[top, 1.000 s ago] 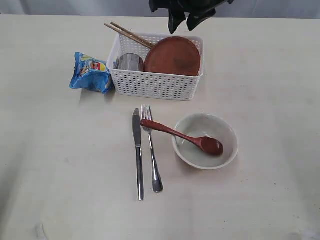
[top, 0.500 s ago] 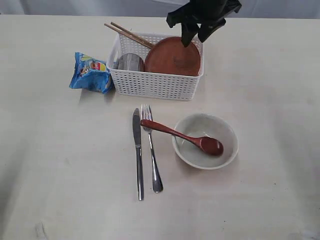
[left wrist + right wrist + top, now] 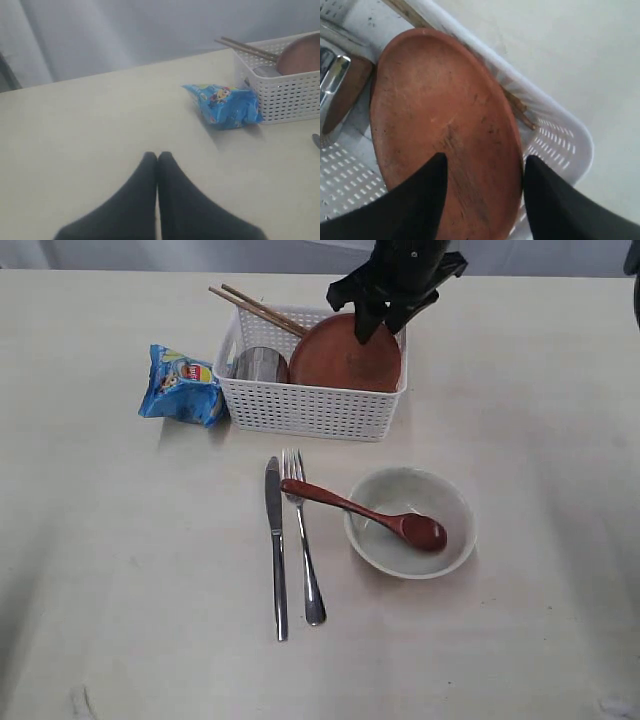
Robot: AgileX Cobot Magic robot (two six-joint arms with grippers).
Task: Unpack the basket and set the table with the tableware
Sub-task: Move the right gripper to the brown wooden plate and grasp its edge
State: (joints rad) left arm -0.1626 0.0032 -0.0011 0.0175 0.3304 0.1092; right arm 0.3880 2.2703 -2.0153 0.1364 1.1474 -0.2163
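- the white basket [image 3: 300, 412] is seen standing on the far part of the table [image 3: 120, 570], with a blue crisp bag [image 3: 182, 385] just beside its left end.
- inside the basket a round brown plate [image 3: 340, 362] is propped at a tilt at the right end, a steel cup [image 3: 262, 365] is lying at the left end, and two wooden chopsticks [image 3: 255, 308] are laid across the far left corner, with their ends sticking out over the rim.
- the right gripper [image 3: 378, 328] is held over the plate's far edge, with its fingers [image 3: 425, 200] spread apart.
- in the right wrist view one finger is seen over the plate's face and the other at its rim. nothing is gripped, and whether the plate is touched cannot be told.
- the left gripper [image 3: 157, 156] is held above bare table, well apart from the bag, with its fingers pressed together and nothing between them.
- nearer the camera, a knife [image 3: 276, 550] and a fork [image 3: 303, 540] are laid side by side on the table, the knife on the left.
- a pale bowl [image 3: 455, 502] is set to the right of the fork.
- a red-brown spoon [image 3: 360, 510] is resting in the bowl, with its handle over the rim and across the fork's tines.
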